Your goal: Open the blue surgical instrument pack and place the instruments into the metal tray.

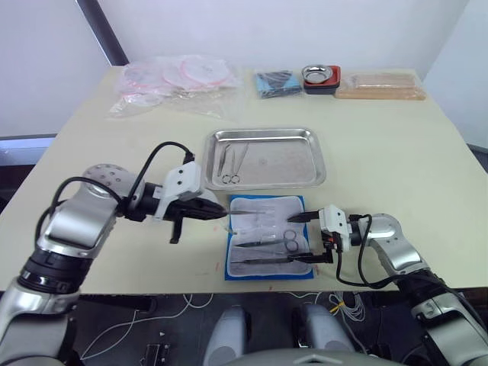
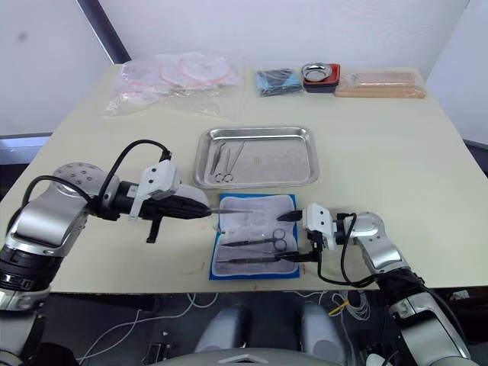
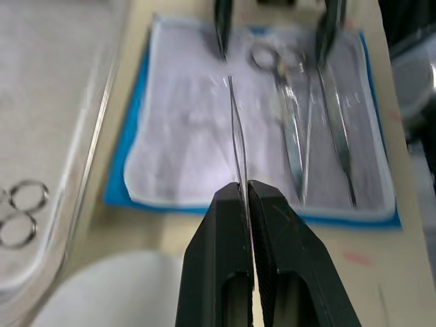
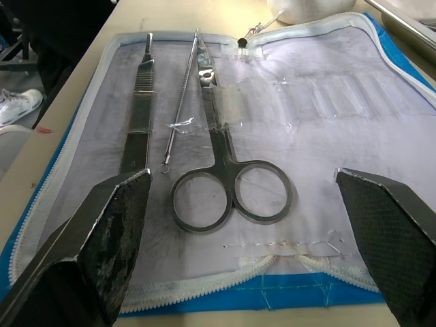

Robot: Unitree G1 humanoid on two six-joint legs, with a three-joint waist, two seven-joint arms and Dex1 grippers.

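The blue surgical instrument pack (image 1: 264, 238) lies open at the near edge of the table (image 1: 396, 160), lining up, just in front of the metal tray (image 1: 265, 157), which already holds a ring-handled instrument and a slim tool at its left end. The left gripper (image 3: 246, 194) is clenched on a thin tweezer-like tool (image 3: 236, 129), held by one end above the pack's left half. Risk: the grip is narrow and at the tip, so the tool could pivot or slip during the carry to the tray and drop onto the table. The right gripper (image 4: 245, 187) is spread wide, empty, low over the pack, straddling the scissors (image 4: 225, 170); a flat handle (image 4: 139, 109) and a thin probe (image 4: 182, 95) lie just beside them. Risk: closing here could catch the lining or a sleeve and drag the pack toward the edge. The surface is a pale cream tabletop; bagged supplies (image 1: 171, 82), a darker blue bundle (image 1: 276, 81) and a small bowl (image 1: 319, 75) sit along the far side, against white walls.
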